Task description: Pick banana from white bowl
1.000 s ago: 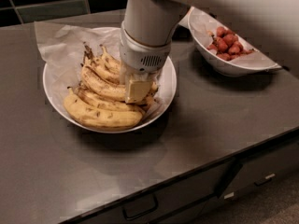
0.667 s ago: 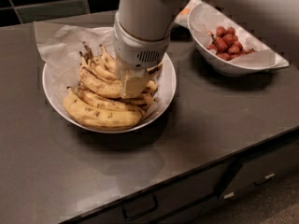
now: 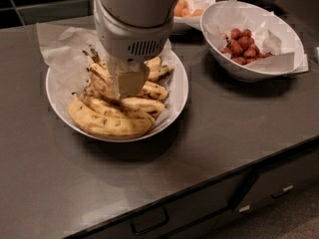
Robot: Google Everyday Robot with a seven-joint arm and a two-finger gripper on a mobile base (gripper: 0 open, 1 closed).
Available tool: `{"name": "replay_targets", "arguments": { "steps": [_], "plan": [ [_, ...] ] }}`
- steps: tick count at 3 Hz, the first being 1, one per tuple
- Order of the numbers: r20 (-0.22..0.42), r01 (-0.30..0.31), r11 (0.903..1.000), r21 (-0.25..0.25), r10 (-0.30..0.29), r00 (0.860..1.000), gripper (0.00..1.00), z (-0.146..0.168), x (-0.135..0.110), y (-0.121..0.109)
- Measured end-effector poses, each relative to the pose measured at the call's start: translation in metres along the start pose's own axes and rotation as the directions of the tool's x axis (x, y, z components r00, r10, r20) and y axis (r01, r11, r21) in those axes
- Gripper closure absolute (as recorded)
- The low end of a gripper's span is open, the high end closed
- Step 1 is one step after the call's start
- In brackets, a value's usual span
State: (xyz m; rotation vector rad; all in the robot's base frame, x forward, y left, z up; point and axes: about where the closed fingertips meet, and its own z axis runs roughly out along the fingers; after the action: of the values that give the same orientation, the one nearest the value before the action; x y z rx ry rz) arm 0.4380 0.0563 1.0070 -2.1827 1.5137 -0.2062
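Observation:
The wide white bowl (image 3: 175,97) lined with crumpled white paper sits on the dark counter at the left. It holds several ripe, spotted bananas (image 3: 107,123) in a bunch. My gripper (image 3: 128,81) hangs at a tilt from the big grey-white wrist housing and is above the middle of the bunch. The wrist hides the bananas behind it and the back of the bowl.
A white bowl with red berries (image 3: 241,46) stands at the right on paper. A white bowl with small orange balls (image 3: 187,9) stands at the back, partly behind my arm. The counter's front edge (image 3: 199,180) runs diagonally, with drawers below it.
My gripper has shifted a little to the left over the bananas and has risen. The bananas and the bowl have not visibly moved.

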Motion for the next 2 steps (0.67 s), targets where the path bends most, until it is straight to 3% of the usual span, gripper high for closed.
{"name": "replay_targets", "arguments": {
  "steps": [1, 2],
  "plan": [
    [-0.006, 0.015, 0.9991, 0.039, -0.015, 1.0, 1.0, -0.0151, -0.0077, -0.0014],
    [-0.006, 0.016, 0.9991, 0.04, -0.015, 1.0, 1.0, -0.0153, -0.0079, -0.0014]
  ]
}}
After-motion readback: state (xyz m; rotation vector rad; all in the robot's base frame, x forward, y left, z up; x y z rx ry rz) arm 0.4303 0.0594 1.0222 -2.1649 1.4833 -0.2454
